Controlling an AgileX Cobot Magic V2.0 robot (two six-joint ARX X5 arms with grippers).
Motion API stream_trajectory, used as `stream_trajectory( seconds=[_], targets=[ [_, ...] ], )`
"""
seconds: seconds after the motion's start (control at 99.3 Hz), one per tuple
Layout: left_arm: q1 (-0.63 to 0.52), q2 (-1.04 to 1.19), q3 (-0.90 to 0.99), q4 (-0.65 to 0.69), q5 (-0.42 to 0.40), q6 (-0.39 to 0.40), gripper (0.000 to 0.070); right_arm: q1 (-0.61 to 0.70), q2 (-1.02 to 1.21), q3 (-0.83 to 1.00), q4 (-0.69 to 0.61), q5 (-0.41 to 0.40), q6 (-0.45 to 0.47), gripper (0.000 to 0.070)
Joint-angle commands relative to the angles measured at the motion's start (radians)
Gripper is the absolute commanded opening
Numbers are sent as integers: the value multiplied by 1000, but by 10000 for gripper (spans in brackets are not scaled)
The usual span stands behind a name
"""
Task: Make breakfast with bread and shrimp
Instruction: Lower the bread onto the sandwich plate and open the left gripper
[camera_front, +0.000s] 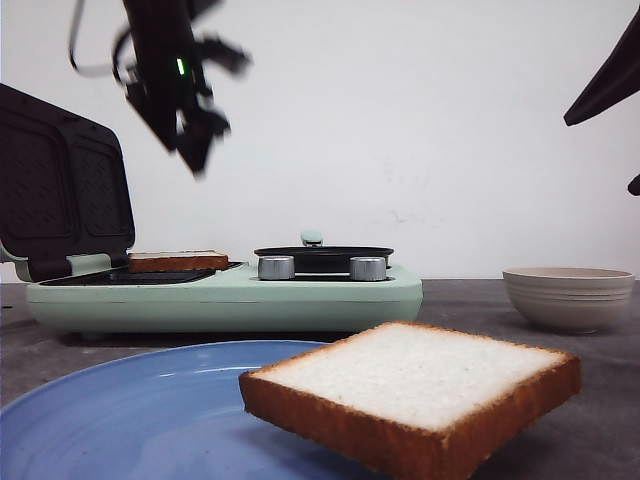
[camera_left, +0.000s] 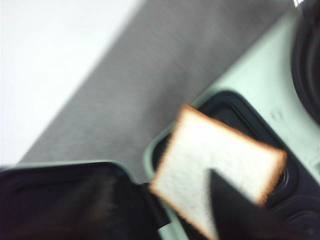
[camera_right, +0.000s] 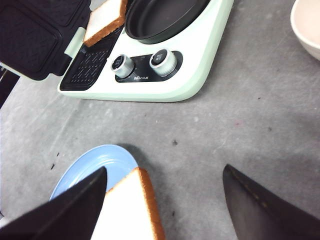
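Bread (camera_front: 415, 385) is lying half on the blue plate (camera_front: 120, 410), overhanging the counter (camera_right: 240, 125), directly below the right end effector (camera_right: 165, 200), whose fingers are spreading wide and empty. Another slice (camera_front: 178, 261) is sitting in the sandwich maker (camera_front: 230, 295) beneath the left end effector (camera_front: 195, 135); I cannot tell its opening.

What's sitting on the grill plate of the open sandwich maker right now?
One slice of bread lies on the sandwich maker's black ribbed plate, toward its back corner by the raised lid. The plate area under the slice is hidden. No shrimp shows there.
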Motion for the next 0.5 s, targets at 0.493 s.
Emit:
stream_trajectory(
  seconds=[0.493],
  targets=[
    [48,-506,-32,-215,257,-383,10,4,5,8,12,20,-8,453]
  ],
)
